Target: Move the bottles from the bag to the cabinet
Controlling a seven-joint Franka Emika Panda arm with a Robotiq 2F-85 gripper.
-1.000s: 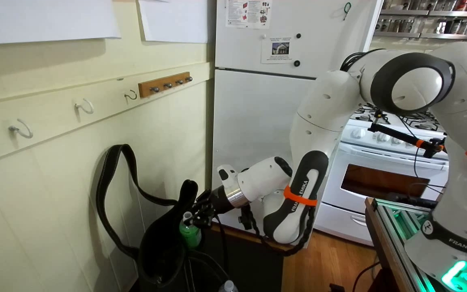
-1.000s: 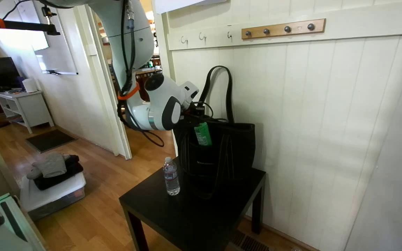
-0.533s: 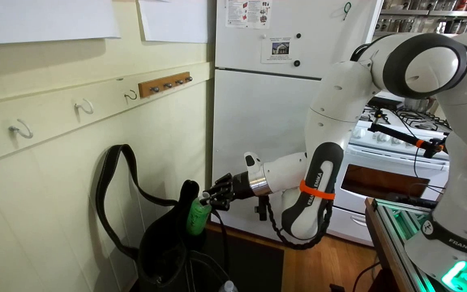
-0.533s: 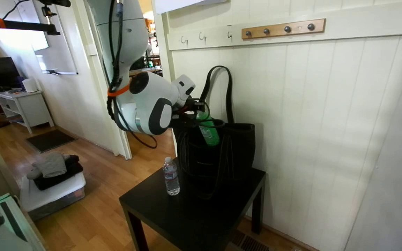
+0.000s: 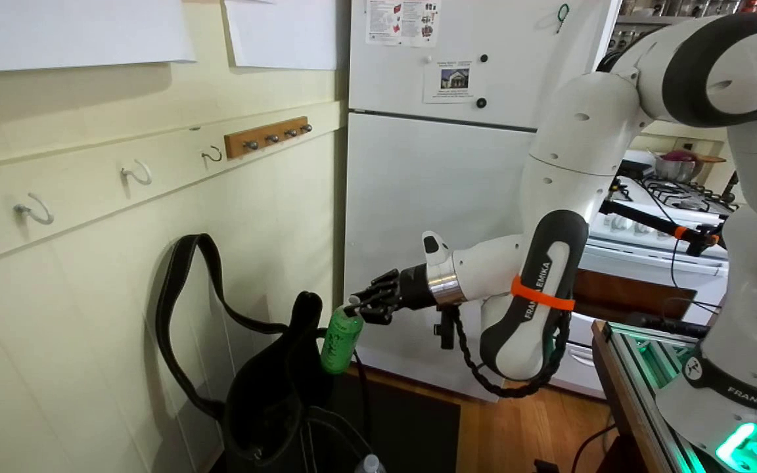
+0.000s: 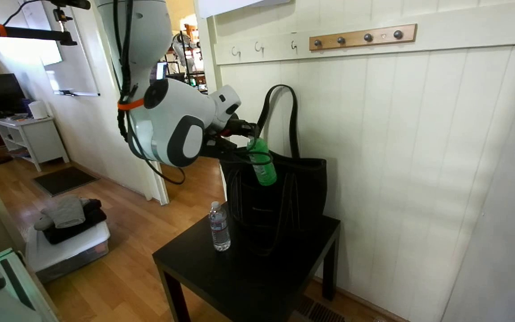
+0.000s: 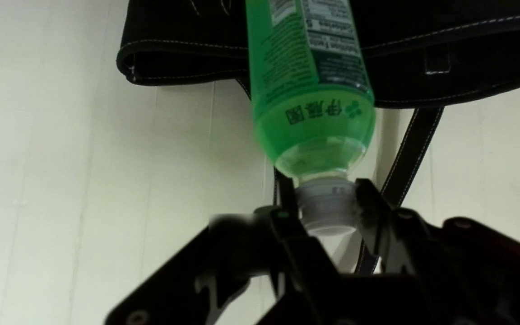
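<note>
The green bottle (image 7: pixel 309 90) hangs tilted with my gripper (image 7: pixel 326 201) shut on its white cap, one finger on each side. Its whole body shows outside the black bag (image 6: pixel 302 192), just beside the bag's upper part in both exterior views; in the wrist view the bag stands behind it. The gripper (image 5: pixel 356 309) comes in from the fridge side. A clear water bottle (image 6: pixel 220 228) stands upright on the black table beside the bag; only its cap end shows at the bottom of an exterior view. The cabinet is at the left of the second exterior view.
The bag stands on a low black table (image 6: pixel 239 286) against the wall, its strap (image 5: pixel 175 315) looping up. A white fridge (image 5: pixel 431 197) is behind the gripper and a stove (image 5: pixel 648 236) behind the arm. A dark cable loop (image 6: pixel 272 156) hangs by the held bottle.
My gripper has drawn back from the bag toward the robot's base and risen slightly, bringing the green bottle along. Its lower end, tucked in the bag's side earlier, now shows. The clear bottle stayed put.
</note>
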